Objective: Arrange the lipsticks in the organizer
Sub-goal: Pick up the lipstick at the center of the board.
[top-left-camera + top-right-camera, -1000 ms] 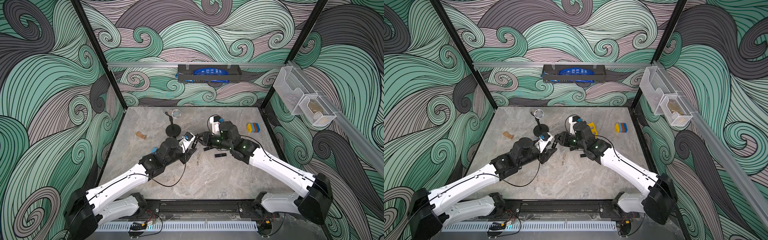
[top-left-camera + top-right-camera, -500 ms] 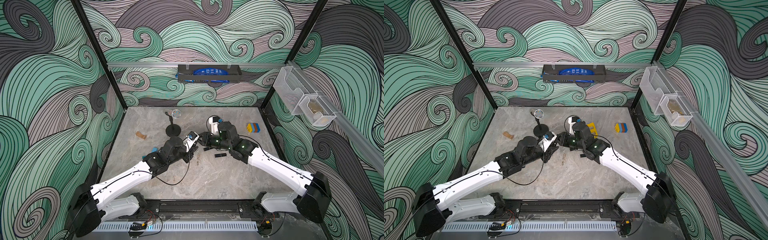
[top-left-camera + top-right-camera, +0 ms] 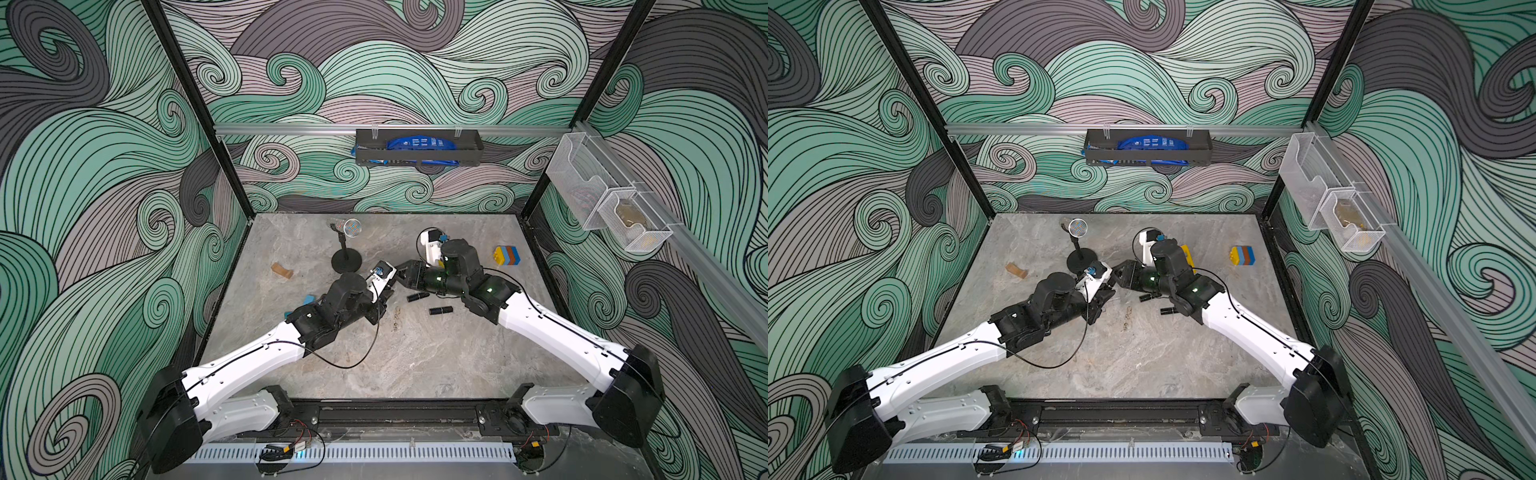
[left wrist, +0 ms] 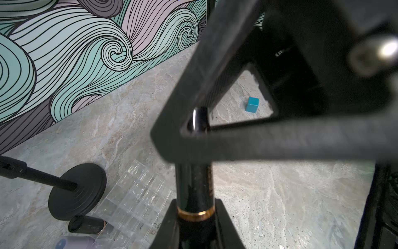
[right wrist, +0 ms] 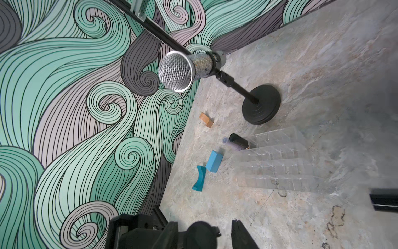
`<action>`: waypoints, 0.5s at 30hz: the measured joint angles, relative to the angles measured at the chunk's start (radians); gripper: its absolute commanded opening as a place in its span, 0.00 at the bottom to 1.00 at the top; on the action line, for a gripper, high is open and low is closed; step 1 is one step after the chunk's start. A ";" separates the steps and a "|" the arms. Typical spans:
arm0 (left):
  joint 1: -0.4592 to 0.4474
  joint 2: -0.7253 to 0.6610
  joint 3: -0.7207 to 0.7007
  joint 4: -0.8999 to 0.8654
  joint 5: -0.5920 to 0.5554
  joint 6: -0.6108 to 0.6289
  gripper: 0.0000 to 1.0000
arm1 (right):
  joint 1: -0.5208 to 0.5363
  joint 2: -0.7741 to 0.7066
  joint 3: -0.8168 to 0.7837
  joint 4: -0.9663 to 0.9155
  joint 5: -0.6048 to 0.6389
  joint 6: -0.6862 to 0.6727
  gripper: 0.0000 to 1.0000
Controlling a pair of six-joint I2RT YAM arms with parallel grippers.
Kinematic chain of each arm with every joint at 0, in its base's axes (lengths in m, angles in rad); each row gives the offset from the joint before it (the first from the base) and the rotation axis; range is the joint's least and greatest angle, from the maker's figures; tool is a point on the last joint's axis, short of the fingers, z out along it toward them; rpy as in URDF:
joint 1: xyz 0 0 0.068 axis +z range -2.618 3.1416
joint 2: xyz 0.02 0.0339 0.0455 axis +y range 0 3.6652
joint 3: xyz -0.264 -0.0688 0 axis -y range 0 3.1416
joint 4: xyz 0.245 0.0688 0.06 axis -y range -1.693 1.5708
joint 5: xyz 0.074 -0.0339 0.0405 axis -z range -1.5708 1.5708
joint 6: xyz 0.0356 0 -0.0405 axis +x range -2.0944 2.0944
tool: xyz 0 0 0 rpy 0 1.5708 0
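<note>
My left gripper [image 4: 195, 213] is shut on a black lipstick [image 4: 193, 183] with a gold band, held up off the table. My right gripper [image 5: 205, 231] is open and faces it tip to tip. The lipstick's end [image 5: 200, 232] sits between the right fingers, with a gap on one side. Both grippers meet mid-table in both top views, left [image 3: 384, 291] and right [image 3: 395, 276]. The clear organizer [image 5: 277, 163] lies below them, cells empty. A black lipstick [image 5: 239, 140] and a lavender lipstick [image 5: 233, 146] lie at its edge. Two more black lipsticks [image 3: 417, 296] [image 3: 440, 310] lie under my right arm.
A microphone [image 5: 176, 71] on a black round-based stand [image 3: 346, 261] rises just behind the organizer. A wooden block [image 3: 282, 270], a blue block [image 5: 214, 161] and a teal arch [image 5: 199, 179] lie toward the left wall. A coloured block stack [image 3: 507, 255] sits back right.
My left gripper shut on the lipstick. The right jaws, shut on it before, have opened.
</note>
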 measured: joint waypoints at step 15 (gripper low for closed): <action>0.108 -0.013 -0.081 0.143 0.259 -0.146 0.08 | -0.043 0.015 0.027 -0.021 -0.184 -0.078 0.51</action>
